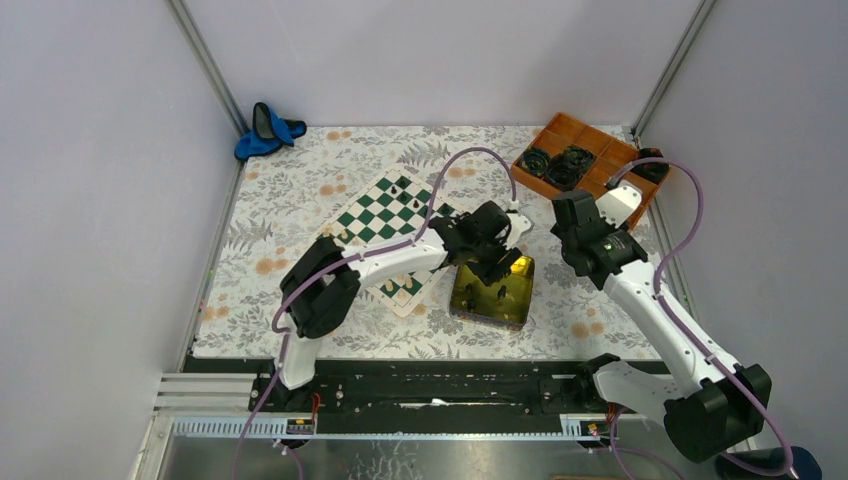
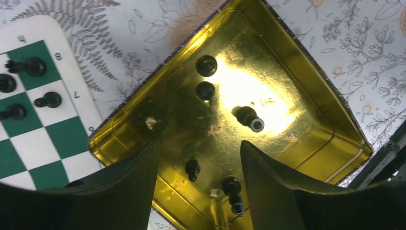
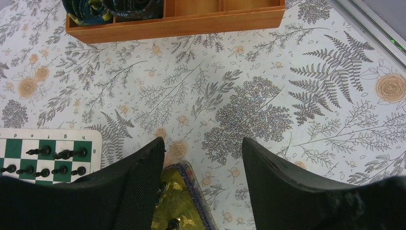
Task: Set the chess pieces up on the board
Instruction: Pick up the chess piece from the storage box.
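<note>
Tin (image 2: 306, 86): gold, on the counter (image 3: 268, 96), just right of the board; several black pieces (image 2: 206, 65) lay inside.
Left claw (image 2: 200, 143): spread, empty, over the tin.
Board (image 2: 28, 148): left of the tin, black pieces on its edge rows.
Right claw (image 3: 203, 141): spread, empty, above the tablecloth right of the tin.
Tray (image 3: 177, 21): orange, far right.

green-white checked board (image 1: 385, 212), gold tin tray (image 2: 316, 76), floral tablecloth (image 3: 249, 110)

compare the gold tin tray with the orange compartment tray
The shiny gold square tin tray is one open well holding small black chess pieces; the orange wooden compartment tray is divided, holding black coiled items. The tin lies beside the green-checked chessboard, the wooden tray at the far right corner. Both are shallow, open-topped.
</note>
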`<state>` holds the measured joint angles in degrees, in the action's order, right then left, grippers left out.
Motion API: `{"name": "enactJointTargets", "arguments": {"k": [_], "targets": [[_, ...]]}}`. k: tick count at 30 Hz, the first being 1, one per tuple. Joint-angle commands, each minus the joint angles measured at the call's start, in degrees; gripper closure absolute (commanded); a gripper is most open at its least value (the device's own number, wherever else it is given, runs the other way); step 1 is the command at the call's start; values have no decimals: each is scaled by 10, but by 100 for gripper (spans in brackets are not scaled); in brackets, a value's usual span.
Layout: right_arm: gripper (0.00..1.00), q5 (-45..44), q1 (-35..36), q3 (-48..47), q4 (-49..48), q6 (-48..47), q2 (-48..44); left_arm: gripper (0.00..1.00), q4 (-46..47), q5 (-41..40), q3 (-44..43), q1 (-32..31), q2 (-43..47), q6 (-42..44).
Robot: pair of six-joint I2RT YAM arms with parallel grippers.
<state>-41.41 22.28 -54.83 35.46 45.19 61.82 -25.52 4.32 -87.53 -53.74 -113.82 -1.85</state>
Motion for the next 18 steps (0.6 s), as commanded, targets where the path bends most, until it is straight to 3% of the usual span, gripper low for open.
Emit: {"name": "enactJointTargets", "arguments": {"k": [1, 18], "targets": [[33, -31, -7, 3, -2, 16, -20, 32, 32, 22, -21, -12, -14, 8], [34, -30, -8, 0, 0, 8, -36, 35, 87, 18, -39, -16, -52, -6]]}}
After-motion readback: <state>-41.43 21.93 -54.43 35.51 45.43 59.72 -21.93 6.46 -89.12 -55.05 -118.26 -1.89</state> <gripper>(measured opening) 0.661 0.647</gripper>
